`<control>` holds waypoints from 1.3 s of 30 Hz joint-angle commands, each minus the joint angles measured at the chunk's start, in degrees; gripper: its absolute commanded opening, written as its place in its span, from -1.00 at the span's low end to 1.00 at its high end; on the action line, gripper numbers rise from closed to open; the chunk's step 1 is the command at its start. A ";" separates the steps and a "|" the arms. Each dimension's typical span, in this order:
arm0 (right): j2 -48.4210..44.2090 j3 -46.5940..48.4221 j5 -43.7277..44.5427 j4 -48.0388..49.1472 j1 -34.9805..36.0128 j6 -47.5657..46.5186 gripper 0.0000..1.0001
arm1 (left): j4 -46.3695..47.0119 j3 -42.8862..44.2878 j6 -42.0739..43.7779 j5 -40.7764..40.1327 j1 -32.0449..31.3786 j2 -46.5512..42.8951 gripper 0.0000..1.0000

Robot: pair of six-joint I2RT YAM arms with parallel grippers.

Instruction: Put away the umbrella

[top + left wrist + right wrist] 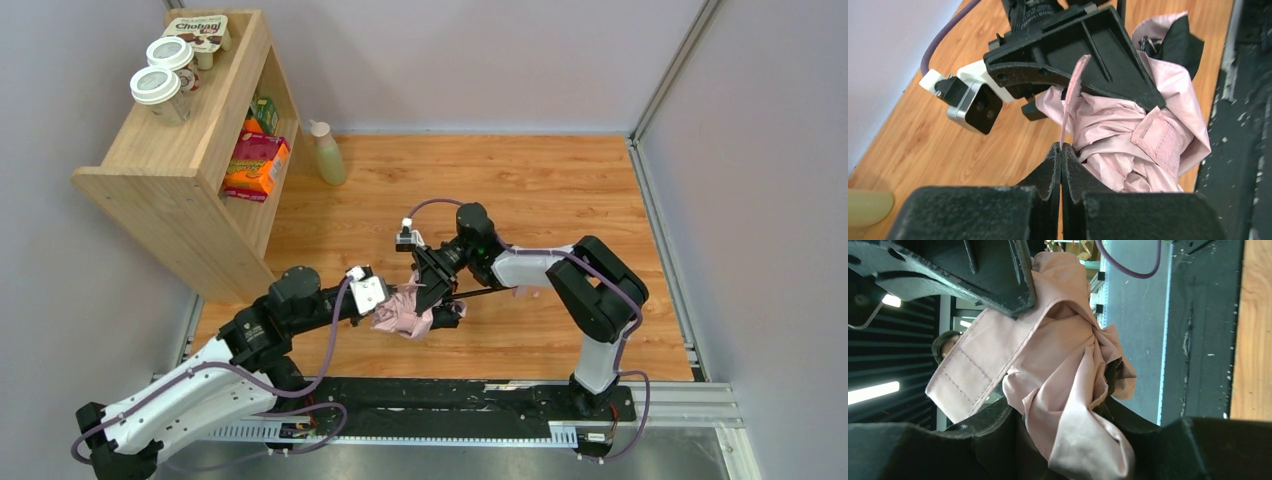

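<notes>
Wood-look table [560, 190] with grey walls round it, and a wooden shelf [170, 170] at the back left corner stocked with cups and boxes. A pale green bottle [328, 155] stands just right of the shelf. The umbrella [405, 315] is well away from the shelf, out to its right and toward the arms, hanging between the two grippers rather than lying flat. The right gripper [432, 290] has its jaws partway apart, clamped across the bunched pink fabric. That looks like the main hold, keeping the loose folds gathered so they don't flop open. The black shaft [490, 292] pokes out of the bundle on the side away from the shelf. The left gripper [1061, 165] is on the shelf side, jaws pressed fully together on the thin pink strap [1070, 95], which runs straight up from the tips. My guess is it's pulling the strap taut so it can be wrapped round the bundle. The fastening tab [1163, 142] is loose on the fabric, so the wrap isn't done and the canopy looks pretty rumpled.
</notes>
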 commanded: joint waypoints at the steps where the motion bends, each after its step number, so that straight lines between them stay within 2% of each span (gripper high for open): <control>1: 2.43 3.88 14.43 -24.89 -5.91 -16.53 -1.00 | 6.56 -0.02 3.57 4.37 -4.02 3.57 -1.00; 3: 2.87 7.57 15.66 -40.98 -6.45 -28.92 -1.00 | 6.38 0.15 6.56 3.40 -4.64 6.74 -1.00; 4: 4.18 10.54 16.53 -53.23 -6.53 -36.64 -1.00 | 8.30 -0.37 7.35 2.44 -4.64 8.58 -1.00; 5: 6.02 13.27 17.67 -61.10 -6.80 -43.85 -1.00 | 9.71 -0.55 7.70 2.43 -4.64 9.38 -1.00; 7: 8.66 16.19 19.27 -68.63 -7.50 -50.40 -1.00 | 12.96 -1.25 8.76 2.26 -4.64 10.35 -1.00; 10: 7.01 13.31 19.00 -59.09 -7.33 -44.03 -1.00 | 16.14 -1.96 6.23 3.39 -4.64 9.31 -1.00; 13: 2.36 12.95 23.12 -66.60 -6.36 -49.96 -1.00 | 17.98 -2.57 0.09 4.54 -4.64 6.58 -1.00; 15: -0.72 11.81 26.37 -70.22 -6.10 -53.40 -1.00 | 20.70 -3.88 -4.13 -0.71 -4.72 4.82 -1.00; 18: -5.20 8.12 29.71 -68.13 -6.01 -54.99 -1.00 | 25.09 -6.52 -8.80 -2.74 -4.64 4.29 -1.00; 20: -8.54 5.84 31.74 -65.41 -4.96 -55.35 -1.00 | 32.37 -9.51 -14.50 -6.35 -4.64 4.47 -1.00; 22: -11.00 5.56 32.18 -66.71 -3.29 -56.84 -1.00 | 39.23 -11.80 -17.06 -11.61 -4.64 5.43 -1.00; 24: -14.60 5.48 35.52 -71.00 -1.27 -60.26 -1.00 | 40.48 -10.84 -21.19 -18.81 -4.55 7.45 -1.00; 25: -16.62 5.04 35.53 -71.81 -0.65 -60.62 -1.00 | 39.09 -9.36 -23.12 -24.06 -4.55 8.85 -1.00; 27: -21.45 4.07 35.97 -70.50 0.05 -58.53 -1.00 | 35.33 -7.16 -31.47 -28.75 -4.55 10.52 -1.00; 31: -32.26 4.77 39.12 -68.21 1.29 -55.00 -1.00 | 34.88 -6.01 -45.88 -26.57 -4.55 12.11 -1.00; 32: -34.55 4.51 40.17 -67.34 1.38 -54.04 -1.00 | 31.21 -5.22 -51.56 -27.88 -4.55 12.11 -1.00; 35: -39.83 3.90 41.76 -64.44 1.38 -52.37 -1.00 | 26.17 -1.79 -60.99 -28.86 -4.55 11.41 -1.00; 36: -41.24 3.55 42.29 -63.91 1.46 -52.36 -1.00 | 21.55 -0.04 -66.33 -29.47 -4.55 11.32 -1.00; 39: -44.75 3.46 43.08 -64.69 1.81 -56.39 -1.00 | 10.27 4.27 -75.33 -30.18 -4.55 11.50 -0.99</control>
